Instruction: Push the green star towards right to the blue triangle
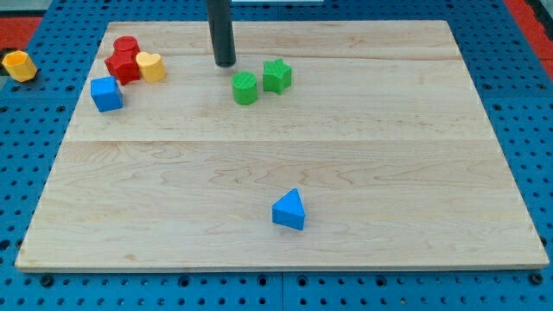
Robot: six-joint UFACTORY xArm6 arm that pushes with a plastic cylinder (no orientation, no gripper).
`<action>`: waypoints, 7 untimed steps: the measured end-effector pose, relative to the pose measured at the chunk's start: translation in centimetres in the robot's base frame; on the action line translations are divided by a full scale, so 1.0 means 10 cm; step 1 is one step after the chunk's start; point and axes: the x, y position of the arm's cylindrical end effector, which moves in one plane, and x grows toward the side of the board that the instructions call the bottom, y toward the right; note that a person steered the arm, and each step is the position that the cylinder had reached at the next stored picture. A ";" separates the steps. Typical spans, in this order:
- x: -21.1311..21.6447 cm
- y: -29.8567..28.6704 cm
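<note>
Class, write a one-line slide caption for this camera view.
My tip rests up-left of the green cylinder and green star, far above the blue triangle.

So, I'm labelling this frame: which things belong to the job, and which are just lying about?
Job:
green star
blue triangle
my tip, up-left of the star

Lying about:
green cylinder
red blocks
yellow heart
blue cube
yellow block, off the board

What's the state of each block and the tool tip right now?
my tip: on the board, up-left of the green cylinder, touching nothing
green star: flat, beside the cylinder
green cylinder: upright
blue triangle: alone near the view's bottom
blue cube: alone
red blocks: clustered with the yellow heart
yellow block: off the board
</note>
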 end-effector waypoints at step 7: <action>0.99 1.13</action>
